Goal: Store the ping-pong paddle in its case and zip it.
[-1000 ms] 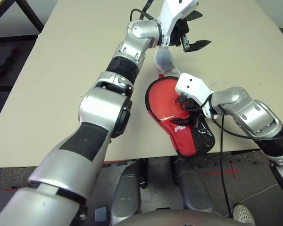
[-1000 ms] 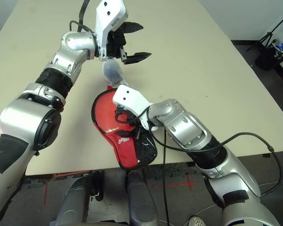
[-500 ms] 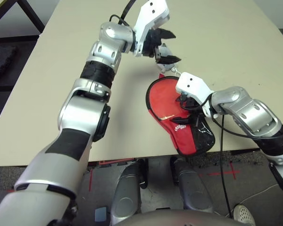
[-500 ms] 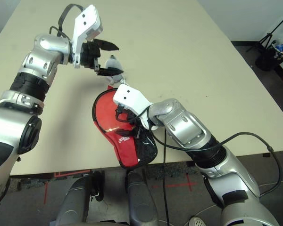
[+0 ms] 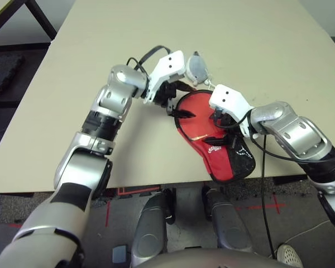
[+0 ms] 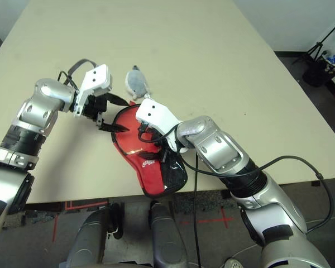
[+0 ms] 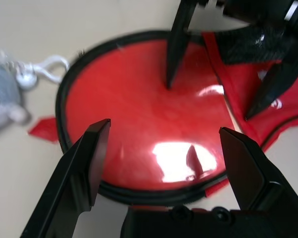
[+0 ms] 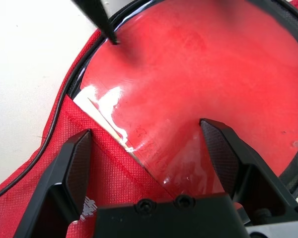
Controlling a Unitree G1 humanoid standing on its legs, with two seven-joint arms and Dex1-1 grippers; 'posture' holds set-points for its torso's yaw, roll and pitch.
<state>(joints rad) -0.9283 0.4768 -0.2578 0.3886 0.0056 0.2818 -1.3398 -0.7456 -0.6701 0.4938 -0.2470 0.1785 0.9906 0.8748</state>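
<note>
While the table (image 5: 72,67) carries everything, the case (image 5: 226,162) is the landmark: it lies at the near edge, its narrow end toward the robot and its round end pointing away, the flap lying over the paddle so the red face shows through its clear window. Inside that round end sits the ping-pong paddle (image 7: 149,124), glossy red rubber up, ringed by the black zipper edging; its handle is hidden under the fabric. Above the case's middle hangs the right gripper (image 8: 151,151), fingers spread wide, holding nothing. At the case's rim on the robot's left side hovers the left gripper (image 7: 164,153), also wide open and empty, one fingertip near the edging. Just beyond the round end lies a small grey lump (image 5: 197,66) on a white string.

Judging by looks, the pouch is soft and will slide or bunch if pulled, while the bat inside is stiff and light. Pinning the fabric and pinching the loose flap at its zipper edge seems the safest hold.
</note>
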